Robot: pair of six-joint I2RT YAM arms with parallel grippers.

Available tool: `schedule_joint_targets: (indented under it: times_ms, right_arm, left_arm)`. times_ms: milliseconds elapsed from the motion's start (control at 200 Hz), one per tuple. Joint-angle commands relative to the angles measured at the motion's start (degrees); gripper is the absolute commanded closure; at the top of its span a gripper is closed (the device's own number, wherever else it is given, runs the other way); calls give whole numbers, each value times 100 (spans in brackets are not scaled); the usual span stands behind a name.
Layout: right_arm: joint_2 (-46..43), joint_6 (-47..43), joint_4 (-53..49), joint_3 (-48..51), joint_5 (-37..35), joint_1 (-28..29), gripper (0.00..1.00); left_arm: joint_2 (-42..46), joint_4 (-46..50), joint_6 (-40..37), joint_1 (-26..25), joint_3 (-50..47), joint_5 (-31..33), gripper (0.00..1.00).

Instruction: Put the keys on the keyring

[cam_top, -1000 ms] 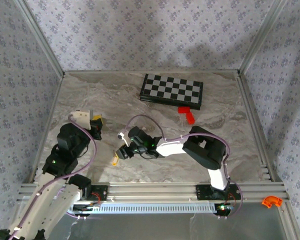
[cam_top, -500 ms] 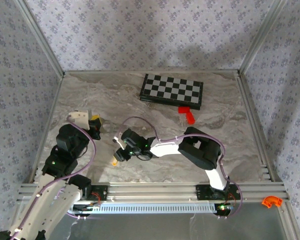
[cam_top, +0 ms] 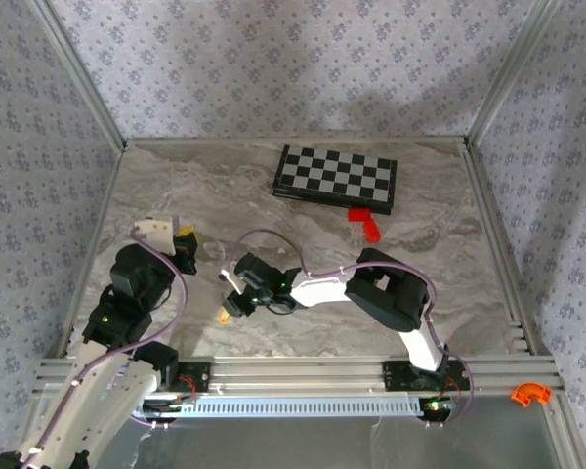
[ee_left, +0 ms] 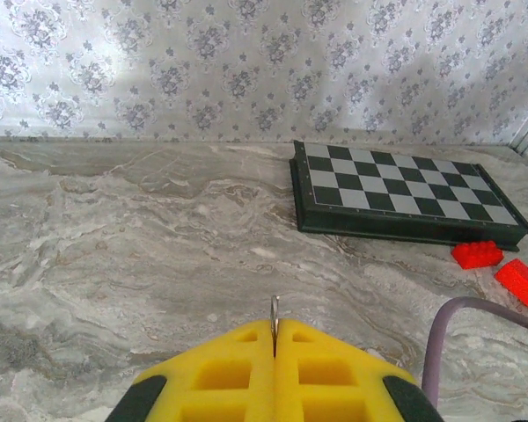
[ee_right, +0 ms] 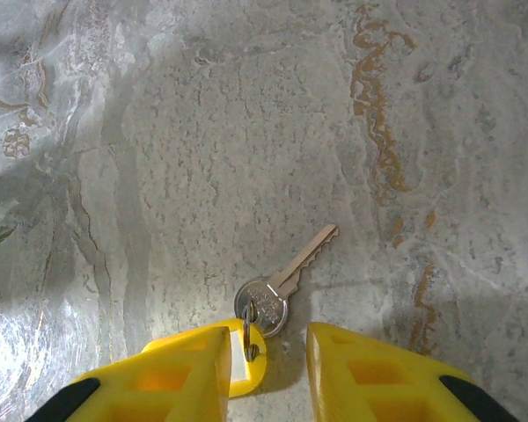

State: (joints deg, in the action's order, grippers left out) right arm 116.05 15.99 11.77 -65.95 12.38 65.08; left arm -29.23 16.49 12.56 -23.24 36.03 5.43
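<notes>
1. Starting with my right gripper (ee_right: 268, 343): its yellow pads stand spread, one on each side of the key's head.
2. The key (ee_right: 288, 278) lies flat on the marble table (ee_right: 405, 114), its blade pointing away from the fingers and its yellow tag just beside one pad.
3. My left gripper (ee_left: 275, 332) is pressed together, pinching the keyring (ee_left: 275, 308) edge-on.
4. Beyond it I see the chessboard (ee_left: 405, 198), with red blocks (ee_left: 477, 254) just beside it.

We looked down from above and behind the arm bases onto the whole table (cam_top: 176, 195). Our left wrist camera sat high, facing across the marble toward the chessboard (ee_left: 405, 198) and back wall (ee_left: 246, 70), both shared with the top view. Our right wrist camera pointed steeply down, close over the key (ee_right: 290, 272), a speck from above.
</notes>
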Motion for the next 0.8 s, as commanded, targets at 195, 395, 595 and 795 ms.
schedule_joint_targets:
  times_ms: [195, 395, 595, 795]
  right_arm:
    - [216, -26, 30, -189, 36, 57, 76]
    - [225, -38, 45, -185, 65, 55, 80]
    - [236, -75, 73, -190, 139, 75, 84]
    - [208, -98, 114, -189, 165, 75, 88]
  left_arm:
    - [84, -341, 73, 49, 12, -38, 100]
    - [111, -323, 63, 48, 0, -51, 100]
    - [63, -375, 54, 48, -23, -232, 100]
    - [23, -366, 45, 49, -34, -296, 100]
